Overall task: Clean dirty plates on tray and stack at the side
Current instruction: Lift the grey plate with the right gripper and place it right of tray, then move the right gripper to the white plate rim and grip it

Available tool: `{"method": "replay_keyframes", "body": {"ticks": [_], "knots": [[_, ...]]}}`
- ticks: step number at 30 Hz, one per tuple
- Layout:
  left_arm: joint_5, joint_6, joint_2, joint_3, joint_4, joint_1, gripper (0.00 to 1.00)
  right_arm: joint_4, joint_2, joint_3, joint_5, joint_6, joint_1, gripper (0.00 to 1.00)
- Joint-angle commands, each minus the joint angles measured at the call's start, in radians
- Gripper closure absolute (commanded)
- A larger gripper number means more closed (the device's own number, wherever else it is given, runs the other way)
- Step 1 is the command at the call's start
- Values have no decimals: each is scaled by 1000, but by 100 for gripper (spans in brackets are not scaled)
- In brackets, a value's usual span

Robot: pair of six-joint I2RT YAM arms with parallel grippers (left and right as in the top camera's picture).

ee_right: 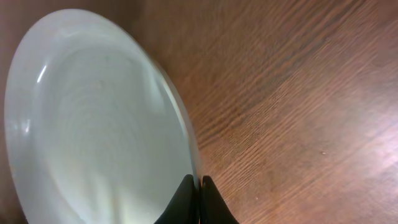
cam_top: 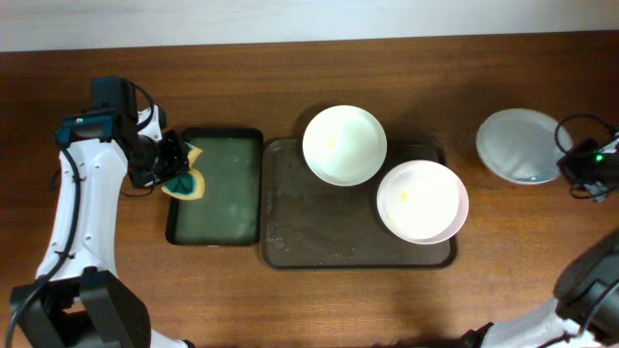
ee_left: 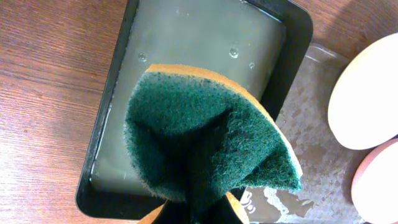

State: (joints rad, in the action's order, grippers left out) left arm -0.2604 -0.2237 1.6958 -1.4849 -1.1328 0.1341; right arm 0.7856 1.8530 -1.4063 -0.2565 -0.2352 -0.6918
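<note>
Fingers of the left gripper (cam_top: 177, 166) were clenched on a folded sponge (cam_top: 186, 182) over the edge of the water tray (cam_top: 218, 230) nearest that arm. The right gripper (cam_top: 567, 162) pinched the rim of the pale green plate (cam_top: 517, 145), which lay on the table (cam_top: 290, 77) well apart from the brown tray (cam_top: 309, 242). On that tray the white plate (cam_top: 343, 145) and the pink plate (cam_top: 423, 200), each with a yellow smear, overhung the raised rim. Left wrist view: green scouring face spread above cloudy water, pinched at its base. Right wrist view: two dark fingertips closed on the thin plate edge. Probable hazards: so narrow a hold could let the plate slip if lifted, and scrubbing an overhanging plate might rock it off the rim.
</note>
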Motion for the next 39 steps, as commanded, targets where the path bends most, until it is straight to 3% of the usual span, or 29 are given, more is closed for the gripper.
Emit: {"method": "replay_keyframes", "body": {"ticks": [1, 7, 12, 18, 21, 30, 34, 39], "knots": [[-5, 16, -36, -23, 3, 3, 100, -3, 68, 1, -12, 26, 18, 96], [-4, 16, -36, -23, 3, 3, 100, -13, 136, 1, 5, 40, 68, 96], [-4, 16, -36, -23, 3, 3, 100, 11, 134, -8, 56, 41, 104, 69], [28, 16, -36, -23, 6, 3, 100, 239, 134, -229, -141, 231, 188, 52], [39, 16, -35, -23, 6, 1, 100, 320, 134, -313, -142, 280, 307, 51], [83, 16, -36, -23, 14, -93, 100, 218, 202, -311, -22, 283, 685, 52], [114, 16, -36, -23, 14, -121, 100, 155, 260, -311, 9, 284, 775, 53], [120, 16, -35, -23, 14, -126, 100, 113, 327, -311, 34, 280, 807, 62]]}}
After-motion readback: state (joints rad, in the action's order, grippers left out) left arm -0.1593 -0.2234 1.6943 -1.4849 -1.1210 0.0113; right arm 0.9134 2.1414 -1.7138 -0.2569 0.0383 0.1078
